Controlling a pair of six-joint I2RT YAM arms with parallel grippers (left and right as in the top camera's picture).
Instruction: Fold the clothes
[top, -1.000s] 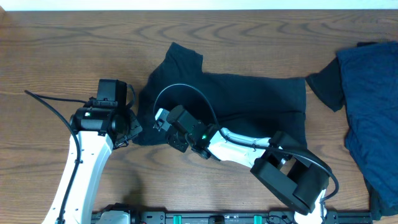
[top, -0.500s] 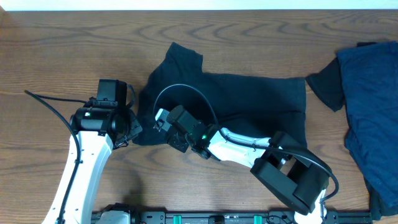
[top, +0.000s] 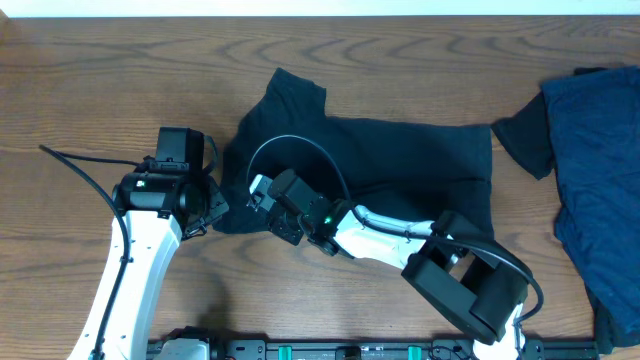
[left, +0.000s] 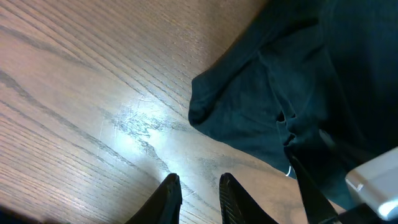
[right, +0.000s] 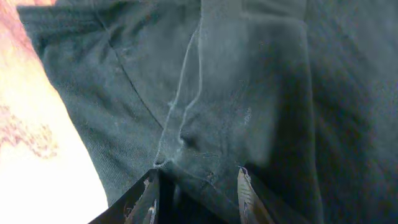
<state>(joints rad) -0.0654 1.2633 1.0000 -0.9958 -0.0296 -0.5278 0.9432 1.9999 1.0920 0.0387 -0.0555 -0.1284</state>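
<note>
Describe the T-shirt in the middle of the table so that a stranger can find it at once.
On the wooden table, look at the middle. The T-shirt lies there spread out, with one short sleeve pointing to the far edge. It is almost black, while the cloth at the right edge is clearly blue.

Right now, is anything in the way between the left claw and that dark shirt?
Nothing visible does. The left gripper hangs over bare table, and the nearest corner of the T-shirt lies just ahead of its fingertips, with only wood between.
</note>
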